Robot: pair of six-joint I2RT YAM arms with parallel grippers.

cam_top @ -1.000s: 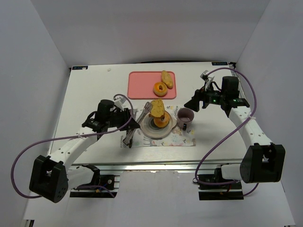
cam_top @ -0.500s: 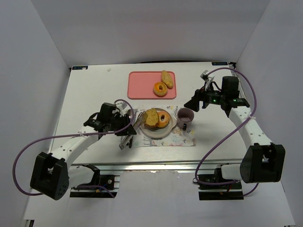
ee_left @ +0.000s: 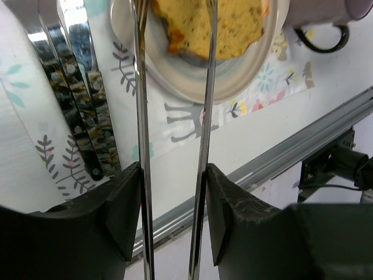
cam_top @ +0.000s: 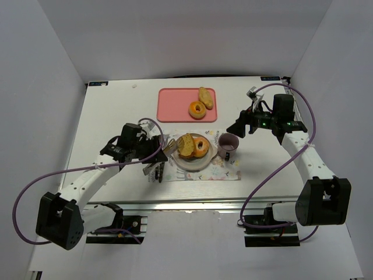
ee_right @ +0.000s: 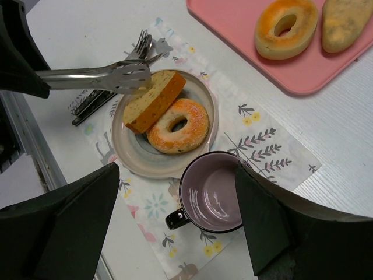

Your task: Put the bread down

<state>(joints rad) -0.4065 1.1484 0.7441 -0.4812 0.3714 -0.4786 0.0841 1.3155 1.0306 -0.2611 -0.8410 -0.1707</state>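
A yellow bread slice lies on the beige plate, leaning against a sugared bagel. It also shows in the left wrist view and the right wrist view. My left gripper is shut on metal tongs. The tongs' arms stand apart, with their tips at the slice's left end. My right gripper is open and empty, hovering over the purple cup to the right of the plate.
A pink tray behind the plate holds another bagel and another bread piece. Cutlery lies on the patterned placemat left of the plate. The table's near edge is just beyond the mat.
The bread was held upright in the tongs above the plate; now it lies on the plate against the bagel. The tongs have opened and drawn back a little to the left.
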